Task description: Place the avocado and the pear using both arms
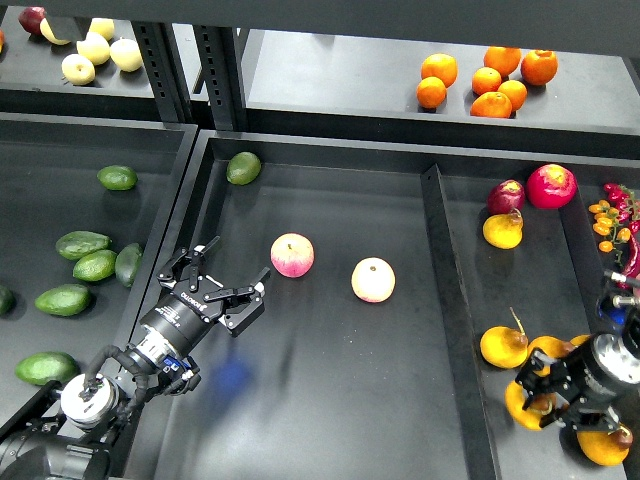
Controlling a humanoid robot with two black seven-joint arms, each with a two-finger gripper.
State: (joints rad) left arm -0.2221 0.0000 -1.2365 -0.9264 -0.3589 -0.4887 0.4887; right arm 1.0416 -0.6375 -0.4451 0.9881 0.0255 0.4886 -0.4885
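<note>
**Only one faint marking, unreadable**

The only lettering in the head view is a small white print on the black body of the left gripper [232, 283], just behind its fingers toward the wrist. It is small, and what it says can't be made out. No words, numbers, stickers or signs can be read anywhere else in the view, neither on the fruit ahead of and beside that gripper, nor on the trays and shelf beyond it, nor on the right gripper [560, 390].
</note>
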